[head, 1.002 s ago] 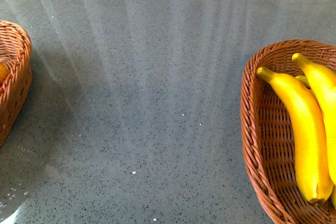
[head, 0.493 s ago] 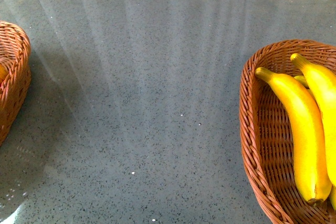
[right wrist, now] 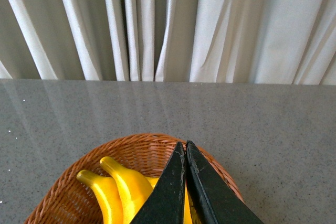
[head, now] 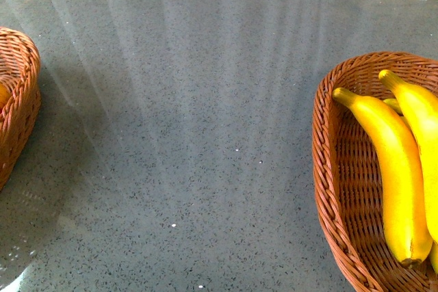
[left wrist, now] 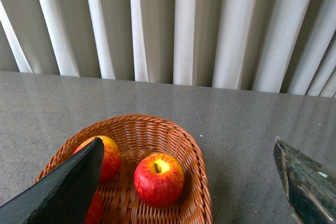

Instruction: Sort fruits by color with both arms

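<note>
In the left wrist view, a wicker basket (left wrist: 197, 182) holds a red apple (left wrist: 158, 178) with a yellow stem dimple and a second red apple (left wrist: 109, 155), partly hidden behind one finger (left wrist: 63, 192). My left gripper (left wrist: 188, 140) is open and empty above this basket's near end. In the right wrist view, my right gripper (right wrist: 185, 143) is shut and empty above another wicker basket (right wrist: 60, 190) that holds yellow bananas (right wrist: 128, 184). In the front view, the bananas (head: 393, 169) lie in the right basket (head: 327, 169). Neither arm shows there.
The left basket (head: 24, 94) shows only at the front view's left edge. A grey speckled tabletop (head: 191, 121) lies between the baskets. White curtains (left wrist: 178, 24) hang behind the table's far edge.
</note>
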Controlling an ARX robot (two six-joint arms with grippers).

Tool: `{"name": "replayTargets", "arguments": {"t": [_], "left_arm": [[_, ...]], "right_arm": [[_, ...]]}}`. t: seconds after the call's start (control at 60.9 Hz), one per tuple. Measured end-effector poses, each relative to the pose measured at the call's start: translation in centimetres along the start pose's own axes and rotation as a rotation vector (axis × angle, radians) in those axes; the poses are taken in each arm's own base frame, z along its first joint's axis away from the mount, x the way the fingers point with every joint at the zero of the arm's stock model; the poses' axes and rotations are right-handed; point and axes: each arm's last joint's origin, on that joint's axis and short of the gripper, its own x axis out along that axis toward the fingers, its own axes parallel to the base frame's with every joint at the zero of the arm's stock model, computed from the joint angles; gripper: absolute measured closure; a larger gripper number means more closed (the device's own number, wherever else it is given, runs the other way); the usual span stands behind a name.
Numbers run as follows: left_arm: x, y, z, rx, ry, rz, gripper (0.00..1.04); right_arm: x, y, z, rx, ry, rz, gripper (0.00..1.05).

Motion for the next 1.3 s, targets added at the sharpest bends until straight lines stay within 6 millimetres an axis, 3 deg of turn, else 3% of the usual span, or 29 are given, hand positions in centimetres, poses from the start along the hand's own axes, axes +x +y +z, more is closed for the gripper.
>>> {"name": "replayTargets", "arguments": {"t": [1.298], "left_arm": [[0.0, 0.0, 0.0, 0.0, 0.0, 0.0, 0.09]], "right_arm": [[-3.9, 0.0, 0.1, 0.0, -0.009, 0.0, 1.03]]}}
